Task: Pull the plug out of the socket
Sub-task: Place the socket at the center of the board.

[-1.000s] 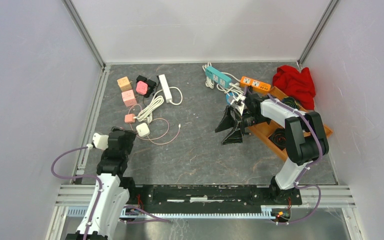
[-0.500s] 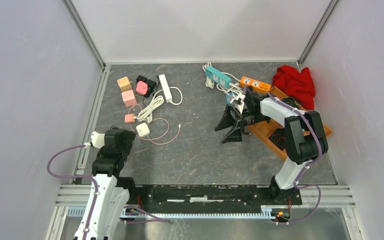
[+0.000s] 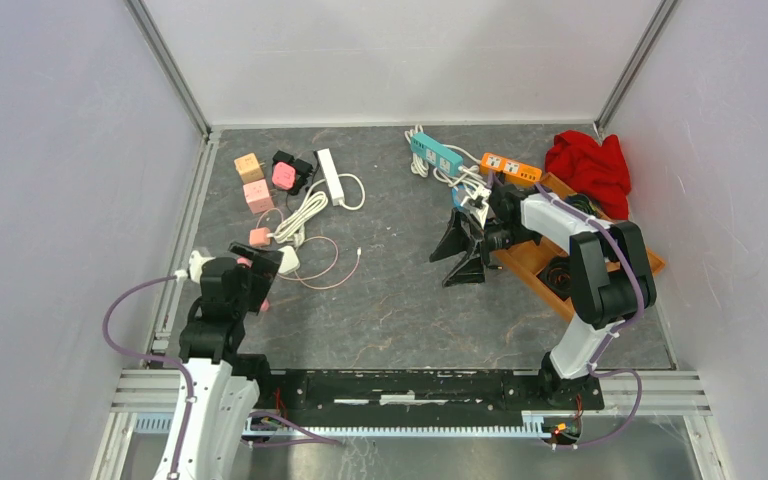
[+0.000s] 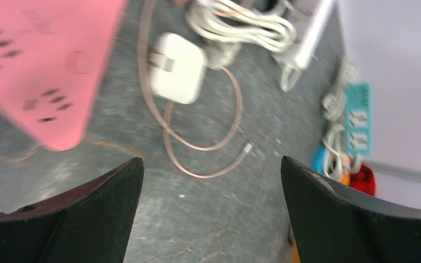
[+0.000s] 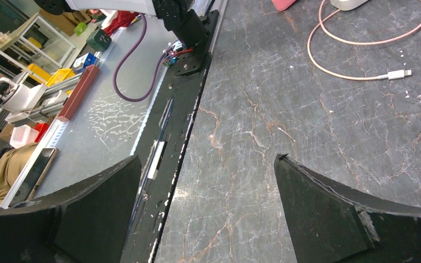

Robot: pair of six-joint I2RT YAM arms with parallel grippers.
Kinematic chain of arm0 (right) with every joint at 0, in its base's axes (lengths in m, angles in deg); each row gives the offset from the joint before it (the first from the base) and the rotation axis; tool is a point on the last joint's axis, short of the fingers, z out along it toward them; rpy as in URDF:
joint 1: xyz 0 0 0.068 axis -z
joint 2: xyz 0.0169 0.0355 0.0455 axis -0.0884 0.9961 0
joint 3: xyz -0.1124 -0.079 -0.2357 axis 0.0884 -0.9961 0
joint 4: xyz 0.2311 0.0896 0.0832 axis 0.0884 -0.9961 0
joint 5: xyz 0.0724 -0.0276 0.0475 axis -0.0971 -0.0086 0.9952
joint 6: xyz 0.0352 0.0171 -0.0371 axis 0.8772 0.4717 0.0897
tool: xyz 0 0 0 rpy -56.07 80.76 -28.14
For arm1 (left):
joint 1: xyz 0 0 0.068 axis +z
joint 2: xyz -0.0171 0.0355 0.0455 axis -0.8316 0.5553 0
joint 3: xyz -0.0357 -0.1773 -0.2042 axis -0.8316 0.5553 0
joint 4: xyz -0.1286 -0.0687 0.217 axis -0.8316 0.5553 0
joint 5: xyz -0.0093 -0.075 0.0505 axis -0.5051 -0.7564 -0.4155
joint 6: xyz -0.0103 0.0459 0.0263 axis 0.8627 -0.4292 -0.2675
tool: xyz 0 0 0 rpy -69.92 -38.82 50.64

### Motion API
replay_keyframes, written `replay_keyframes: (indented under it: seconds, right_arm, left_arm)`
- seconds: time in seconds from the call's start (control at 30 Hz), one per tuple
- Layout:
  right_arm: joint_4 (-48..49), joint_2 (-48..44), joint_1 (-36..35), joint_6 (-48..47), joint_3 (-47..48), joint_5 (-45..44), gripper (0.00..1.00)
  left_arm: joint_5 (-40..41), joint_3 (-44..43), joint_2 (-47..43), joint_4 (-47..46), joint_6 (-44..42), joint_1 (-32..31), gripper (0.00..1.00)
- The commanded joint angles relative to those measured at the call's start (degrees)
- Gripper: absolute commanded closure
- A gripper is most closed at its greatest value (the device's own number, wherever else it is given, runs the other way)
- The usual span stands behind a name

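Observation:
A small pink cube socket (image 3: 258, 237) lies on the dark table (image 3: 380, 300), and a white charger plug (image 3: 288, 263) with a looping pink cable (image 3: 330, 270) lies just right of it. In the left wrist view a flat pink power strip fills the upper left and the white plug (image 4: 176, 67) lies beside it, prongs showing, apart from it. My left gripper (image 3: 268, 275) is open and empty, just in front of both (image 4: 210, 160). My right gripper (image 3: 440, 274) is open and empty over bare table at mid right (image 5: 208, 157).
A white power strip (image 3: 330, 175) with coiled cord, more pink and orange cubes (image 3: 258, 195) and a black adapter (image 3: 285, 175) lie at back left. Teal (image 3: 437, 153) and orange (image 3: 510, 167) strips, a red cloth (image 3: 590, 165) and a wooden tray (image 3: 535, 262) are at back right.
My left arm has risen and turned a little, keeping its open gripper near the pink socket and white plug. The right arm has not moved.

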Motion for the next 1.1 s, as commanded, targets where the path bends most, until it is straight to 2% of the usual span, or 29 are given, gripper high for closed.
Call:
replay_keyframes:
  seconds: [0.0,0.13,0.33,0.43,0.5,0.57,0.63,0.7,0.77,0.97,1.07]
  right_arm:
    - [-3.08,-0.73,-0.29,-4.34,2.63,-0.10,0.02]
    - [-4.25,-1.23,-0.24,-5.35,3.58,-0.92,0.02]
    - [-5.78,-0.75,-0.24,-2.92,6.52,-2.60,0.02]
    - [-3.20,-1.37,-0.20,1.77,7.16,-4.35,0.02]
    - [2.64,-2.81,-0.20,9.42,6.40,-6.12,0.02]
    - [12.82,-5.33,-0.21,21.60,4.63,-9.34,0.02]
    - [27.33,-9.90,-0.33,37.37,0.76,-15.73,0.02]
    - [40.51,-16.63,-0.56,46.91,-4.75,-24.65,0.02]
    - [44.76,-22.39,-0.56,47.72,-6.66,-32.71,0.02]
    - [45.36,-33.10,-0.34,42.68,-5.62,-51.48,0.02]
    - [46.85,-37.65,-0.33,42.40,-5.11,-60.77,0.02]
  left_arm:
    - [-18.93,2.99,-1.30,-17.51,-7.74,0.27,0.00]
    - [-32.07,5.23,-0.29,-28.46,-9.34,0.27,0.00]
    - [-42.26,1.51,5.64,-32.85,-13.92,-0.01,0.00]
    - [-46.05,0.04,9.16,-35.86,-14.60,-1.72,0.00]
    - [-45.59,-1.13,11.13,-37.04,-16.32,-5.60,0.00]
    - [-41.79,-2.75,13.32,-37.41,-18.88,-12.41,0.00]
    - [-37.45,-5.25,16.34,-36.89,-22.23,-20.64,0.00]
    - [-34.52,-8.30,20.77,-35.21,-25.47,-26.27,0.00]
    - [-33.66,-10.84,23.77,-33.52,-27.86,-28.45,0.00]
    - [-29.48,-14.48,25.86,-31.53,-32.49,-28.74,0.00]
    - [-23.38,-19.48,25.10,-26.84,-37.33,-28.73,0.00]
